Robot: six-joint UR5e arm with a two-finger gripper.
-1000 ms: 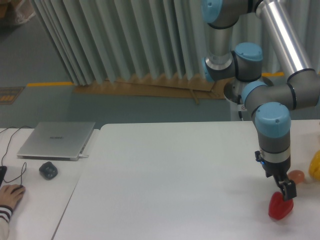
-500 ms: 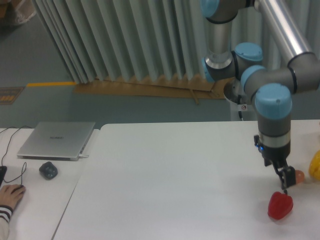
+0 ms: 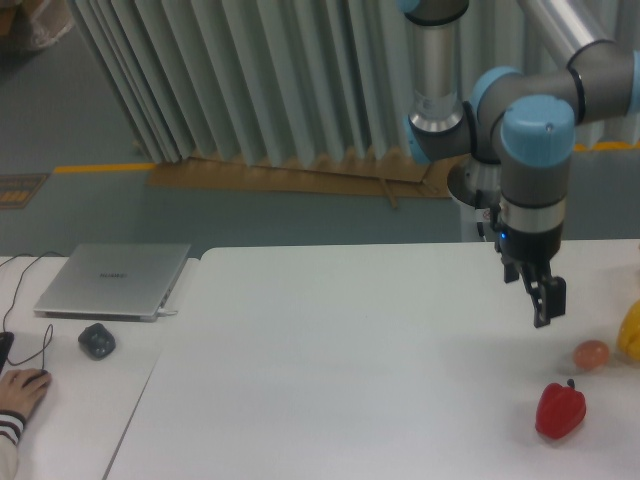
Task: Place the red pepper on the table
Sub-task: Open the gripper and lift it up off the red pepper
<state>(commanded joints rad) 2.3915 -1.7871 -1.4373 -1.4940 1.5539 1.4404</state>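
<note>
1. Grey pleated curtains hang behind a white bench (image 3: pixel 350 350); to its left a smaller desk (image 3: pixel 70 400) carries a closed laptop (image 3: pixel 113 281) and a mouse (image 3: pixel 97 341).
2. The red pepper (image 3: pixel 560 410) now rests upright on the bench near its front right corner, touching nothing; an orange-pink ball (image 3: pixel 591 353) sits just beyond it and a yellow object (image 3: pixel 631 333) lies at the right edge.
3. A second ago the tool (image 3: pixel 542 303) was down on the pepper; it has since let go and risen well clear, empty, its fingers wide apart.
4. The placing looks done; only withdrawal appears to remain.
</note>
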